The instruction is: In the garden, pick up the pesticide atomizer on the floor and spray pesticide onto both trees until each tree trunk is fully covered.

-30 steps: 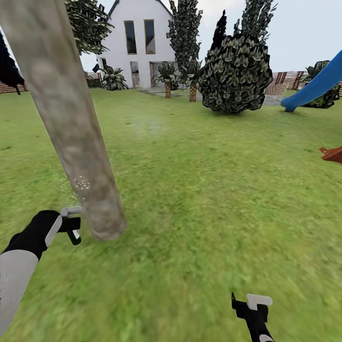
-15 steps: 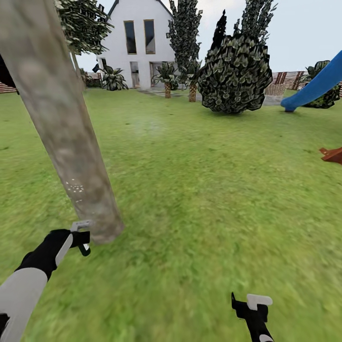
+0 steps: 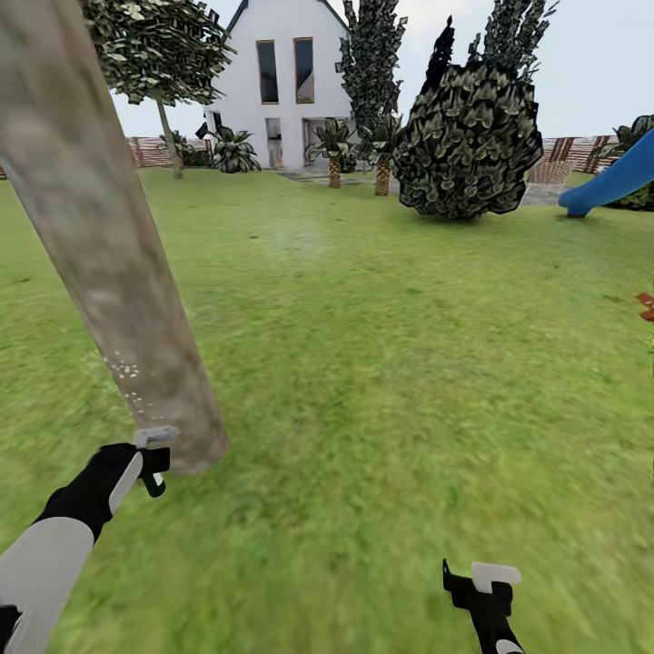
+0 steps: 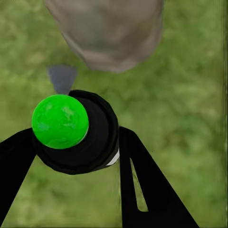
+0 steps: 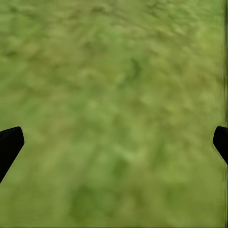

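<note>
Your left gripper is clamped on the pesticide atomizer, green cap and black body, right at the foot of the tree trunk. From the head view you get faint white pesticide specks low on that trunk, near its left edge. Right gripper has its fingers spread wide over bare floor, with tons of open lawn out to the bush and house.
</note>
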You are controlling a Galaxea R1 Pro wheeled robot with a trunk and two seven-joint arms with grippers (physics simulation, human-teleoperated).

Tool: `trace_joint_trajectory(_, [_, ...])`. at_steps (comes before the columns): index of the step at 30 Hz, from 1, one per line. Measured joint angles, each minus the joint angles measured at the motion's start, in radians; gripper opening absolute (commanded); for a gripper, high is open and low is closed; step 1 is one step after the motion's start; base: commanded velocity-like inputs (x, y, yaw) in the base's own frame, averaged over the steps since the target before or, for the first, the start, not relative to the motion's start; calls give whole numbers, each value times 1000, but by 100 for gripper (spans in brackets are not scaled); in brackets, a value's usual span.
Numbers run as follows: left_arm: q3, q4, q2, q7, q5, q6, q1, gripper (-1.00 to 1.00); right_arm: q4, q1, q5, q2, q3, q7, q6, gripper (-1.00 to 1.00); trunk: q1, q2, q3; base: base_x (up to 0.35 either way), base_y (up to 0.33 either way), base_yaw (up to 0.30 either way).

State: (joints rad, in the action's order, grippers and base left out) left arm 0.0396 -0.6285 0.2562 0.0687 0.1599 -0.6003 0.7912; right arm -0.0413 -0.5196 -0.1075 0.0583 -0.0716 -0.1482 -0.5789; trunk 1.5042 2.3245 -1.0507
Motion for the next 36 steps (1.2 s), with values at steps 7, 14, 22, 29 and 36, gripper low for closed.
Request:
trace_joint_trajectory(7, [0,0,-1,1,0,0,0,-100,0,0,1,0,0,0,0,100,0,0,0,50,-272,80])
trace_joint_trajectory(14, [0,0,-4,1,5,0,0,-100,1,0,1,0,0,0,0,100,0,0,0,153,-263,239])
trace_joint_trajectory(22, [0,0,-6,1,5,0,0,-100,0,0,1,0,0,0,0,100,0,0,0,159,-261,8])
trace_joint_trajectory(29, [0,0,-6,1,5,0,0,-100,1,0,1,-2,0,0,0,100,0,0,0,157,-261,203])
trace_joint_trajectory(36, [0,-2,-5,1,5,-1,0,-100,1,0,1,-2,0,0,0,100,0,0,0,144,-223,277])
